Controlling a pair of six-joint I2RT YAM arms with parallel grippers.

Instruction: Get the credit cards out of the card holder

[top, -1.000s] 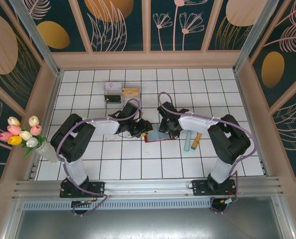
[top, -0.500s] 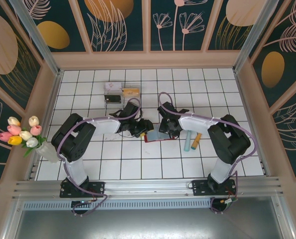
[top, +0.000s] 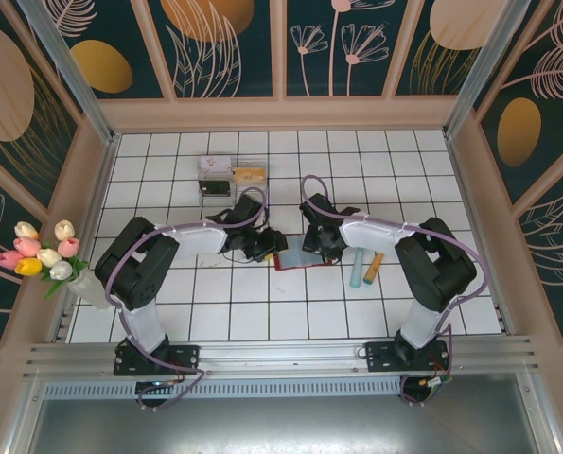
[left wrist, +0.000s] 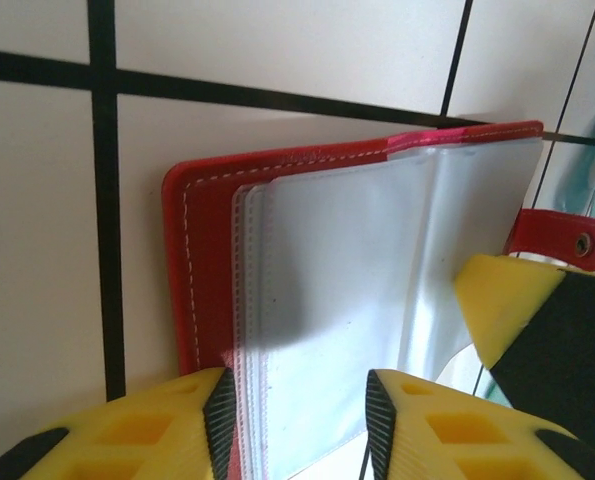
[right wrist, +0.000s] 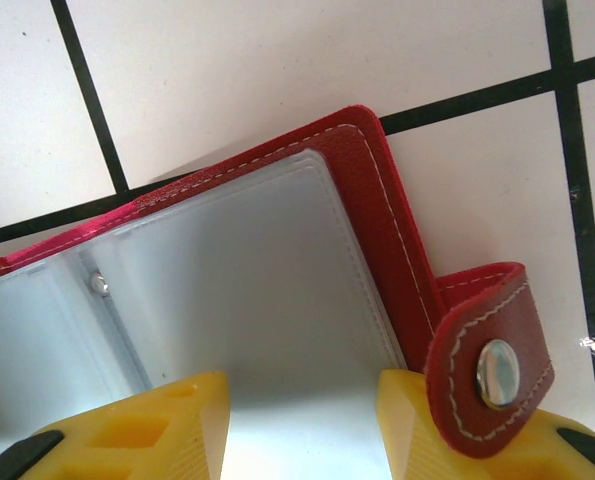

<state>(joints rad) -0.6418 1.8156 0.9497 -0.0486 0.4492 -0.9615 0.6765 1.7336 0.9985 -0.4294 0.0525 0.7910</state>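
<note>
The red card holder (top: 298, 262) lies open on the tiles between my two grippers. Its grey-blue pockets (left wrist: 357, 250) face up, and I cannot tell whether they hold anything. My left gripper (left wrist: 299, 425) is open, its jaws straddling the left half's pocket edges, one pad by the red border. My right gripper (right wrist: 302, 425) is open over the right half's pocket (right wrist: 267, 290), next to the snap strap (right wrist: 487, 370). One of its yellow fingers (left wrist: 507, 305) shows in the left wrist view. Two sticks, a light blue one (top: 359, 268) and a tan-orange one (top: 374, 264), lie right of the holder.
A clear plastic box (top: 217, 176) with an orange item beside it (top: 249, 174) stands behind the left arm. A vase of tulips (top: 44, 253) sits at the left wall. Pink frame walls enclose the white tiled table (top: 262, 312).
My left gripper has drawn back slightly to the left over the holder, and its jaws widened briefly, then narrowed. The right arm has not moved.
</note>
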